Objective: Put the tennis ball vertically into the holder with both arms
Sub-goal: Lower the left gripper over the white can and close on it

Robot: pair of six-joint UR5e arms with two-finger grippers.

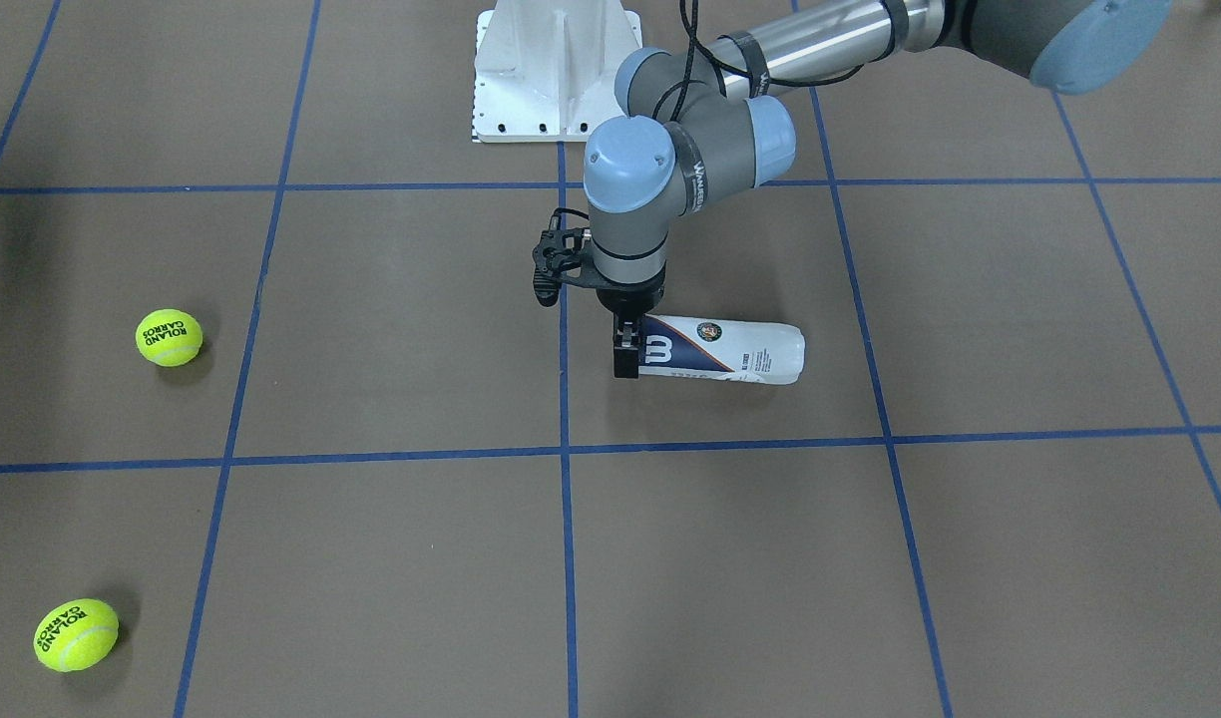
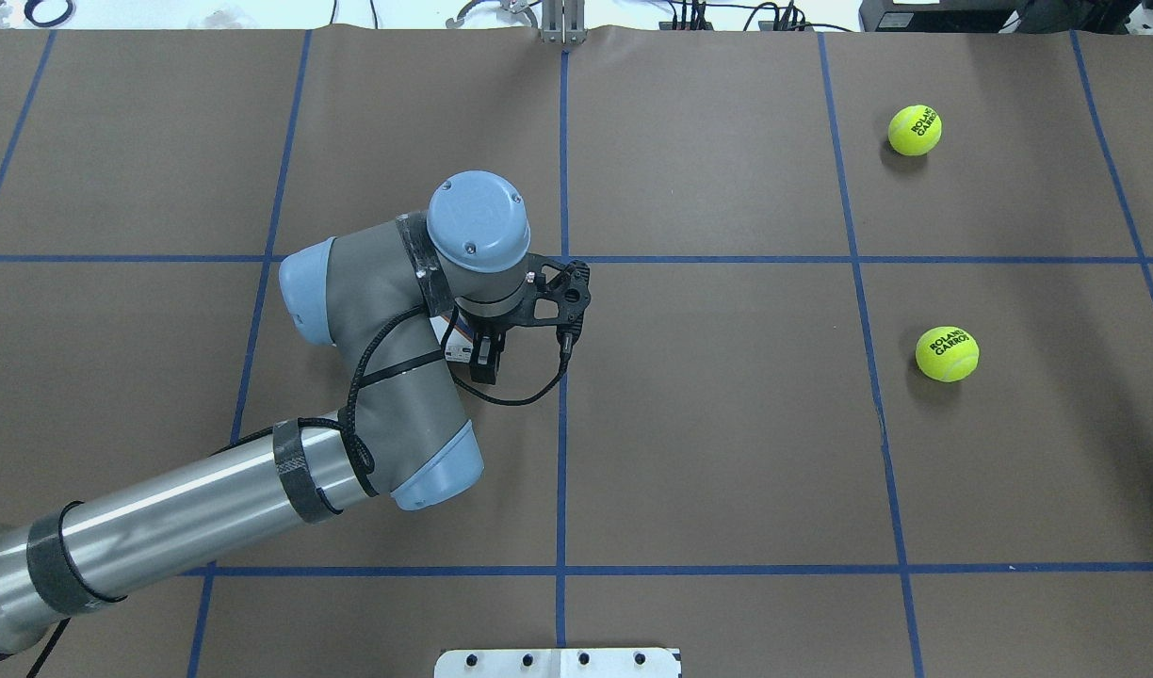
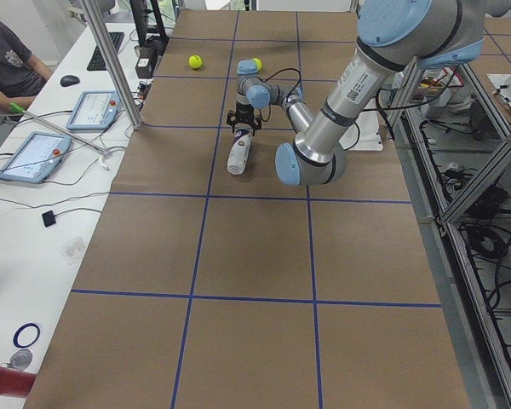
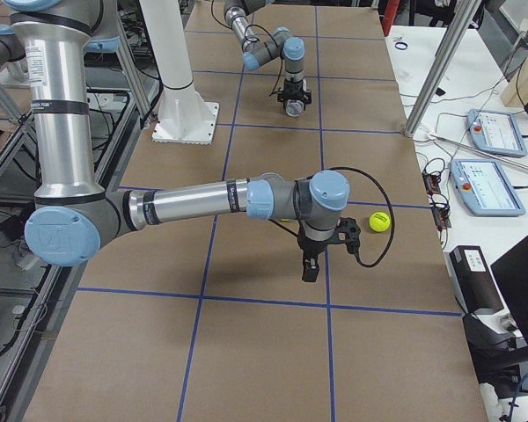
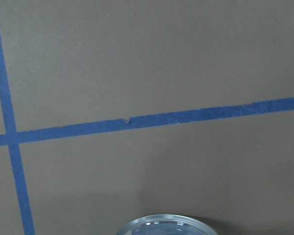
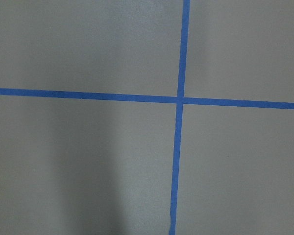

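Observation:
The holder [image 1: 730, 351] lies on its side on the brown table, its open metal-rimmed end toward the table's centre line. My left gripper [image 1: 625, 349] points straight down over that end, one finger on each side of it. Whether the fingers press it I cannot tell. In the overhead view the left arm hides all but a scrap of the holder [image 2: 456, 345]. The rim [image 5: 161, 225] shows at the bottom of the left wrist view. Two yellow tennis balls [image 1: 169, 337] [image 1: 76, 634] lie far off on the robot's right. My right gripper [image 4: 310, 268] hangs above the table near one ball [image 4: 380, 222]; its state cannot be told.
The white pedestal base [image 1: 556, 70] stands at the robot's side of the table. Blue tape lines [image 1: 565, 454] grid the brown cover. A side bench with tablets [image 3: 34, 158] and a seated person [image 3: 4, 60] runs along the table's far edge.

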